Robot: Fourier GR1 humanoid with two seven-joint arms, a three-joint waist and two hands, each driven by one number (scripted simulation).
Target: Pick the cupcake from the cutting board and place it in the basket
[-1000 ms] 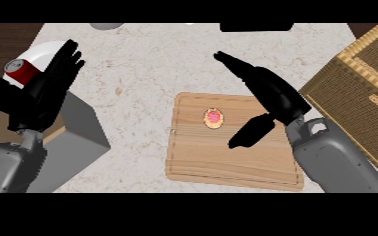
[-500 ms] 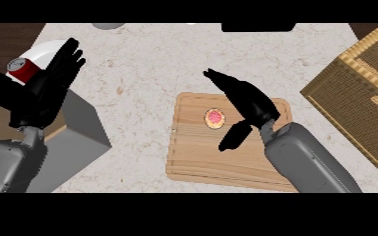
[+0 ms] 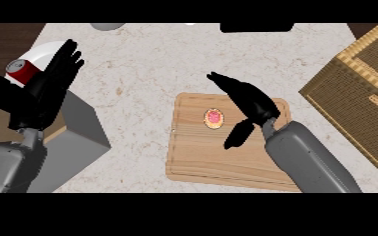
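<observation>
Pale speckled stone is seen as the top of the desk (image 3: 148, 70), viewed steeply from above. On it, near the middle, a wooden cutting board (image 3: 214, 160) is laid flat, and the cupcake (image 3: 213, 118) is found on the board's upper half, upright, its pink-and-red top ringed by a yellow wrapper. It is not held by anything.

Just to the right of the cupcake the right hand (image 3: 251, 102) is held over the board. Its fingers are stretched out straight toward the upper left and its thumb is spread downward, away from them. The hand is wide open, with nothing grasped. The cupcake is seen just beside the gap between thumb and fingers, with a narrow strip of board showing between it and the hand. The grey forearm is brought in from the lower right, across the board's right part.

Further right, close to the board's upper right corner, the woven basket (image 3: 332, 90) is cut off by the view's edge.

At the left edge the left hand (image 3: 52, 82) is rested open, fingers up and relaxed. Behind its fingers a red can (image 3: 21, 70) is stood on a white plate (image 3: 44, 52), and below it a grey block (image 3: 77, 130) is placed.
</observation>
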